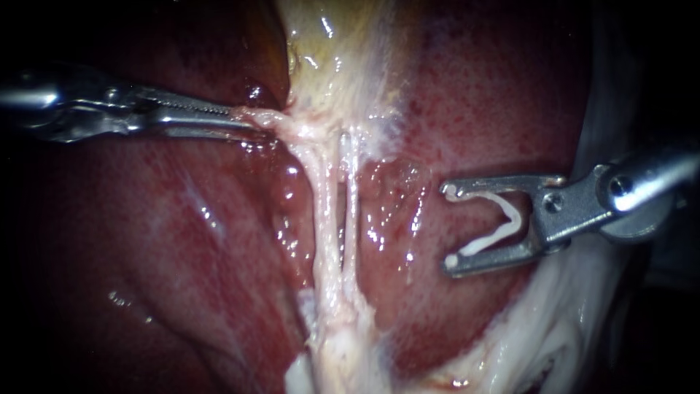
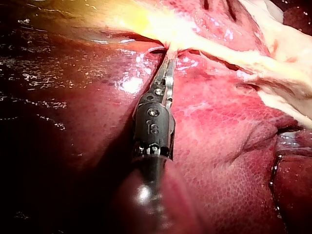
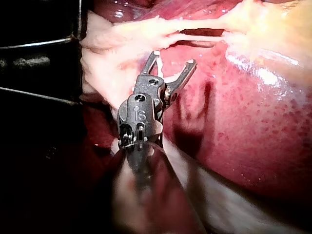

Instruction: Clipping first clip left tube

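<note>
At the far left of the endoscope view the shaft of the left instrument (image 1: 244,120) is lost in darkness and cut off by the edge. Its pincer is clenched on a strand of pale tissue (image 1: 271,121) beneath the gallbladder (image 1: 328,44), and the tips are partly buried in that strand; in the left wrist view they are hidden by it as well. Dark red liver (image 1: 146,241) is seen on both sides. The left tube (image 1: 321,211) is stretched between the gallbladder above and a pale stump below, its long axis running up and down, with the right tube (image 1: 351,211) just beside it. Nothing is laid across either tube. Further right, well apart from the tubes and over the liver, the white clip (image 1: 485,243) is grasped in the wide-set pincer of the right instrument (image 1: 450,226), its mouth pointed left toward the tubes. That shaft is cut off at the right edge.
</note>
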